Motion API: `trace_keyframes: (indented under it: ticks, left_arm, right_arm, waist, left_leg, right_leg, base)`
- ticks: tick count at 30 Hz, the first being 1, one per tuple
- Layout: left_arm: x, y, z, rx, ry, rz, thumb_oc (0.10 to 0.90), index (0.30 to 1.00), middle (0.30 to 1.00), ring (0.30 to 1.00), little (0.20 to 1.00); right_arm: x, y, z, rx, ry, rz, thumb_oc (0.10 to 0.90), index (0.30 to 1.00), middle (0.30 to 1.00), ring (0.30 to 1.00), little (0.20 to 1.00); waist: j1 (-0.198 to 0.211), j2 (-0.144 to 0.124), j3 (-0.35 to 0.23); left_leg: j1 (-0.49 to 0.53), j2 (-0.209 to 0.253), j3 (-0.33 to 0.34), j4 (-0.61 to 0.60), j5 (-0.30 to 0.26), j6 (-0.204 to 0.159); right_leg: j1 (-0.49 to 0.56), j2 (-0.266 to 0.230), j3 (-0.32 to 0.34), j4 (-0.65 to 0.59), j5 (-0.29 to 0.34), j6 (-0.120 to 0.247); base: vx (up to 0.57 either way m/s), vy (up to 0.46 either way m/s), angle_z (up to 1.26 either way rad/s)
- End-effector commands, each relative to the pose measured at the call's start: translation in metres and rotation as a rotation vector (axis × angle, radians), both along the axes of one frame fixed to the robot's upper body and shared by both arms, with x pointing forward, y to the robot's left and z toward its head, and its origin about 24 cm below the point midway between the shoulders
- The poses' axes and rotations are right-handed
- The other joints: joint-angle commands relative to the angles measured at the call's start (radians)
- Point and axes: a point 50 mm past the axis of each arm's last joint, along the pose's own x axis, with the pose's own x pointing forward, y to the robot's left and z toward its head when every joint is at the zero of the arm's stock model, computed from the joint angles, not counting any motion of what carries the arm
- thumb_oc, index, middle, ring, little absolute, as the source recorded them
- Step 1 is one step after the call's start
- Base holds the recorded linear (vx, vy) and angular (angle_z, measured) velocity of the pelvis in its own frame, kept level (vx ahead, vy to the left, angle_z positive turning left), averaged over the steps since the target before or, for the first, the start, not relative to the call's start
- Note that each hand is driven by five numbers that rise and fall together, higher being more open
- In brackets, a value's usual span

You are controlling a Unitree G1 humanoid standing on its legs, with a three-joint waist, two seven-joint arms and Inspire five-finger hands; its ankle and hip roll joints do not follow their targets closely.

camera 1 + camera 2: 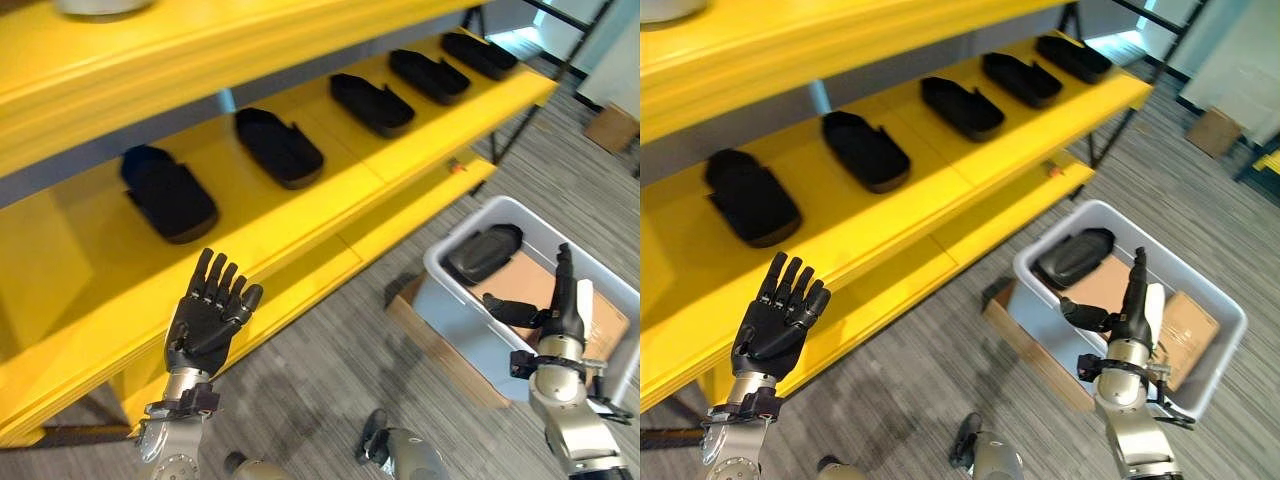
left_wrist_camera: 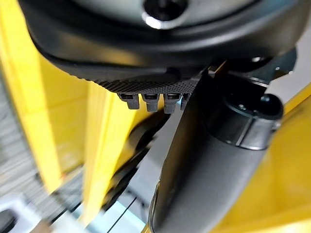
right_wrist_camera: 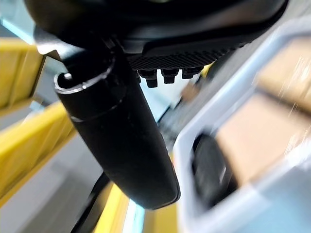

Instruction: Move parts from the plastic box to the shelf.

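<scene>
On the left, the left hand (image 1: 210,318) is raised in front of the yellow shelf (image 1: 300,215), with its fingers straight and spread, and it holds nothing. On the shelf, five black parts lie in a row, from the nearest shelf part (image 1: 167,193) on the left toward the far right end.

To the right, on the floor, stands the plastic box (image 1: 1200,375). One black part (image 1: 1073,256) remains in it, in the far corner, beside some brown cardboard. Its long axis runs roughly across the box.

The right hand (image 1: 1133,300) hovers over the box, fingers straight, thumb out, empty. The part lies just beyond and to the left of it, so I judge the right hand is the nearer one for the next grasp.
</scene>
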Motion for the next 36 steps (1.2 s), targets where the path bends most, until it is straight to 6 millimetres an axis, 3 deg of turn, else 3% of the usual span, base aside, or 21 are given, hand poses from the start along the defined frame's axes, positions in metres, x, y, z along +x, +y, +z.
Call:
trace_keyframes:
  ticks: [1,4,7,10,13,14,15,16,17,19,23,24,25,27,30,31,32,36]
  left_arm:
    - [0.009,-0.001,0.054,0.039,-0.289,-0.022,0.9,1.0,1.0,1.0,1.0]
    - [0.013,-0.008,0.055,0.042,-0.262,-0.044,0.9,1.0,1.0,1.0,1.0]
    - [0.024,-0.021,0.061,0.098,-0.261,-0.125,0.9,1.0,1.0,1.0,1.0]
    - [0.031,-0.031,0.071,0.1,-0.294,-0.152,0.9,1.0,1.0,1.0,1.0]
    - [0.033,-0.032,0.078,0.072,-0.332,-0.146,0.9,1.0,1.0,1.0,1.0]
    - [0.033,-0.031,0.079,0.063,-0.338,-0.143,0.9,1.0,1.0,1.0,1.0]
    - [0.034,-0.028,0.077,0.041,-0.33,-0.13,0.9,1.0,1.0,1.0,1.0]
    - [0.035,-0.025,0.074,0.087,-0.302,-0.075,0.9,1.0,1.0,1.0,1.0]
    - [0.034,-0.023,0.075,0.144,-0.291,-0.037,0.9,1.0,1.0,1.0,1.0]
    - [0.033,-0.024,0.077,0.174,-0.286,-0.063,0.9,1.0,1.0,1.0,1.0]
    - [0.034,-0.027,0.075,0.151,-0.267,-0.1,0.9,1.0,1.0,1.0,1.0]
    - [0.034,-0.029,0.074,0.148,-0.264,-0.104,0.9,1.0,1.0,1.0,1.0]
    - [0.034,-0.032,0.072,0.142,-0.264,-0.109,0.9,1.0,1.0,1.0,1.0]
    - [0.033,-0.035,0.072,0.141,-0.267,-0.11,0.9,1.0,1.0,1.0,1.0]
    - [0.034,-0.033,0.07,0.159,-0.261,-0.103,0.9,1.0,1.0,1.0,1.0]
    - [0.035,-0.032,0.069,0.168,-0.258,-0.103,0.9,1.0,1.0,1.0,1.0]
    - [0.036,-0.03,0.07,0.159,-0.265,-0.096,0.9,1.0,1.0,1.0,1.0]
    - [0.037,-0.025,0.068,0.145,-0.26,-0.102,0.9,1.0,1.0,1.0,1.0]
  right_arm:
    - [0.0,-0.016,0.052,-0.148,-0.209,-0.026,0.9,1.0,1.0,1.0,1.0]
    - [0.001,-0.025,0.062,-0.209,-0.218,-0.044,0.9,1.0,1.0,1.0,1.0]
    - [0.002,-0.024,0.067,-0.283,-0.227,-0.043,0.9,1.0,1.0,1.0,1.0]
    - [0.007,-0.014,0.083,-0.422,-0.276,0.073,0.9,1.0,1.0,1.0,1.0]
    - [0.013,-0.002,0.091,-0.485,-0.298,0.158,0.9,1.0,1.0,1.0,1.0]
    - [0.015,0.002,0.092,-0.497,-0.305,0.175,0.9,1.0,1.0,1.0,1.0]
    - [0.017,0.012,0.092,-0.532,-0.317,0.231,0.9,1.0,1.0,1.0,1.0]
    - [0.02,0.02,0.093,-0.537,-0.323,0.282,0.9,1.0,1.0,1.0,1.0]
    - [0.02,0.027,0.092,-0.505,-0.315,0.343,0.9,1.0,1.0,1.0,1.0]
    - [0.02,0.028,0.09,-0.489,-0.303,0.343,0.9,1.0,1.0,1.0,1.0]
    - [0.017,0.03,0.078,-0.463,-0.277,0.335,0.9,1.0,1.0,1.0,1.0]
    - [0.015,0.031,0.076,-0.451,-0.268,0.338,0.9,1.0,1.0,1.0,1.0]
    - [0.011,0.035,0.072,-0.444,-0.26,0.346,0.9,1.0,1.0,1.0,1.0]
    - [0.009,0.039,0.069,-0.427,-0.263,0.359,0.9,1.0,1.0,1.0,1.0]
    - [0.015,0.045,0.065,-0.412,-0.261,0.389,0.9,1.0,1.0,1.0,1.0]
    - [0.017,0.045,0.064,-0.397,-0.258,0.391,0.9,1.0,1.0,1.0,1.0]
    - [0.017,0.046,0.066,-0.391,-0.251,0.403,0.9,1.0,1.0,1.0,1.0]
    - [0.012,0.048,0.06,-0.402,-0.239,0.418,0.9,1.0,1.0,1.0,1.0]
  waist:
    - [-0.023,-0.031,-0.031]
    - [-0.065,-0.01,-0.039]
    - [-0.111,0.013,-0.039]
    - [-0.141,0.027,-0.04]
    - [-0.139,0.032,-0.05]
    - [-0.133,0.029,-0.054]
    - [-0.119,0.021,-0.061]
    - [-0.106,0.018,-0.06]
    - [-0.084,0.018,-0.055]
    - [-0.077,0.016,-0.053]
    - [-0.08,0.021,-0.047]
    - [-0.082,0.023,-0.046]
    - [-0.082,0.028,-0.042]
    - [-0.08,0.023,-0.033]
    - [-0.054,0.025,-0.023]
    - [-0.055,0.028,-0.023]
    - [-0.064,0.025,-0.027]
    - [-0.069,0.023,-0.039]
  left_leg:
    - [-0.081,-0.031,-0.033,0.017,-0.062,-0.037]
    - [-0.047,-0.021,-0.021,0.011,-0.023,-0.057]
    - [-0.034,-0.02,-0.018,0.028,-0.024,-0.059]
    - [-0.006,-0.022,-0.026,0.017,-0.018,-0.06]
    - [0.008,-0.027,-0.053,-0.023,0.018,-0.073]
    - [0.005,-0.027,-0.076,-0.032,0.036,-0.077]
    - [-0.005,-0.044,-0.143,-0.047,0.044,-0.072]
    - [-0.019,-0.083,-0.196,-0.051,0.038,-0.044]
    - [-0.061,-0.179,-0.293,0.005,-0.011,-0.013]
    - [-0.106,-0.209,-0.269,0.042,0.0,-0.008]
    - [-0.162,-0.239,-0.235,-0.019,0.025,-0.007]
    - [-0.176,-0.236,-0.226,-0.044,0.042,-0.01]
    - [-0.208,-0.215,-0.221,-0.101,0.115,-0.026]
    - [-0.234,-0.197,-0.229,-0.168,0.153,-0.035]
    - [-0.237,-0.199,-0.309,-0.19,0.122,-0.026]
    - [-0.228,-0.198,-0.298,-0.183,0.109,-0.023]
    - [-0.19,-0.215,-0.265,-0.185,0.06,-0.01]
    - [-0.147,-0.258,-0.248,-0.185,0.009,0.012]
  right_leg:
    - [0.141,-0.123,0.062,-0.111,-0.003,0.175]
    - [0.097,-0.091,0.096,-0.1,-0.011,0.15]
    - [0.056,-0.073,0.152,-0.072,-0.026,0.14]
    - [0.012,-0.049,0.194,-0.011,-0.065,0.118]
    - [-0.01,-0.027,0.202,0.015,-0.084,0.107]
    - [-0.014,-0.021,0.205,0.02,-0.089,0.103]
    - [-0.017,-0.009,0.212,0.021,-0.093,0.1]
    - [-0.015,0.008,0.225,0.001,-0.072,0.09]
    - [0.02,0.031,0.267,-0.049,-0.059,0.088]
    - [0.066,0.046,0.259,-0.122,-0.038,0.084]
    - [0.119,0.044,0.243,-0.193,-0.016,0.099]
    - [0.129,0.043,0.241,-0.206,-0.011,0.101]
    - [0.16,0.043,0.235,-0.231,-0.003,0.101]
    - [0.188,0.033,0.235,-0.232,-0.009,0.105]
    - [0.195,0.03,0.258,-0.186,-0.045,0.106]
    - [0.2,0.03,0.253,-0.177,-0.053,0.102]
    - [0.211,0.021,0.244,-0.164,-0.065,0.108]
    - [0.217,0.016,0.246,-0.166,-0.061,0.117]
  base:
    - [0.0,-0.311,-0.61]
    - [0.0,-0.312,-0.94]
    - [0.01,-0.309,-0.48]
    - [0.01,-0.262,-0.36]
    - [-0.02,-0.186,-0.03]
    - [0.03,-0.154,-0.37]
    - [0.04,-0.192,-0.77]
    - [0.18,-0.265,-0.99]
    - [0.18,-0.239,-1.43]
    - [0.14,-0.148,-1.51]
    - [0.11,0.028,-0.32]
    - [0.19,0.118,0.06]
    - [0.18,0.121,-0.03]
    - [0.2,0.159,-0.47]
    - [0.18,0.144,-0.37]
    - [0.18,0.134,-0.86]
    - [0.2,0.143,-0.77]
    - [0.14,0.101,-0.06]
